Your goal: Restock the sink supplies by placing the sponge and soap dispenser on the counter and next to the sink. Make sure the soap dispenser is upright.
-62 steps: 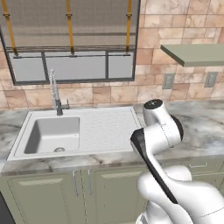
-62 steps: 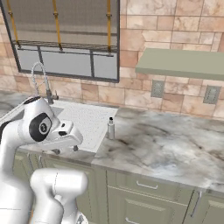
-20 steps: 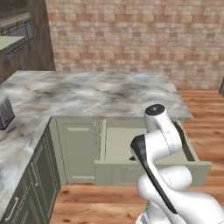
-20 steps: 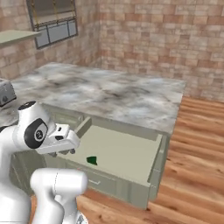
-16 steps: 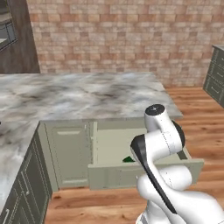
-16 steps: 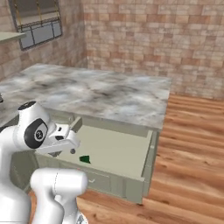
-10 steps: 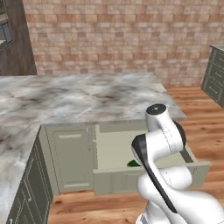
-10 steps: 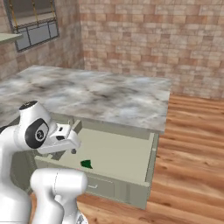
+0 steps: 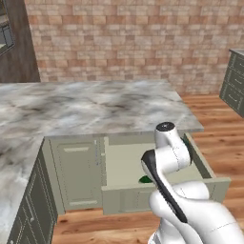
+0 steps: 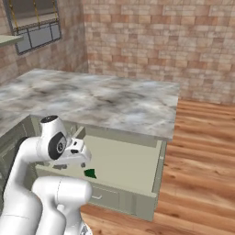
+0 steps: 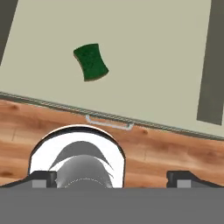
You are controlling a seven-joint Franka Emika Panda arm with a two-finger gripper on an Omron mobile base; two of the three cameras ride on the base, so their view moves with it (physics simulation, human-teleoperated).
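Note:
The sponge [image 11: 91,62] lies green side up on the floor of an open drawer [image 11: 153,52], apart from its walls. It also shows as a small green patch, the sponge [image 10: 90,173], just beside my hand, and the sponge [image 9: 145,179] peeks out behind my arm. My gripper [image 11: 113,177] hangs above the drawer's front edge, open, with nothing between its fingers. The soap dispenser and the sink are out of view. A strip of the counter [image 10: 7,117] runs along the left.
The drawer [image 10: 156,170] sticks out of a marble-topped island [image 10: 114,101] over sage-green cabinets. Its metal handle [image 11: 109,124] is right below my hand. Wooden floor [image 10: 202,151] stretches to the right, with a brick wall behind and a window [image 10: 34,27] at the far left.
The whole picture has swung: the base has turned from the sink to the island, and over the last second the open drawer has stayed in the same place. The gripper has stayed open.

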